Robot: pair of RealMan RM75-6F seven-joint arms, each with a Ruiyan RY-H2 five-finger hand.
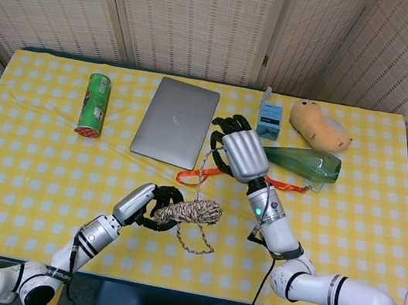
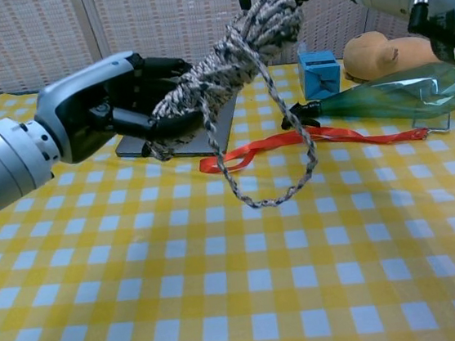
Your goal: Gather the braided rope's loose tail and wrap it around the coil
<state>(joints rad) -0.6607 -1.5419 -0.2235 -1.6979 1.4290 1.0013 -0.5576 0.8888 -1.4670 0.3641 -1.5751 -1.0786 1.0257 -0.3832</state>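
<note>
- The table [image 1: 21,169], under a yellow-and-white checked cloth, stands before woven cane wall panels [image 1: 195,18].
- On it lie a closed grey laptop [image 1: 175,121], a green spray bottle [image 1: 300,162] on its side, a tan plush toy [image 1: 318,126], a green can [image 1: 93,105] lying down, a small blue box [image 1: 269,119] and an orange-red ribbon [image 2: 314,138].
- The left hand [image 2: 113,101] is raised above the cloth with its dark fingers curled around one end of the braided rope coil [image 2: 227,59]; the coil sticks out towards the right hand, tilted upward in the chest view.
- The right hand [image 1: 240,149] hovers beyond the coil, fingers bent. A strand rises to it in the head view, but whether it pinches the strand cannot be told; the chest view cuts the hand off at the top edge.
- The loose tail [image 2: 283,189] hangs from the coil in an open loop, its lowest part well above the cloth.
</note>
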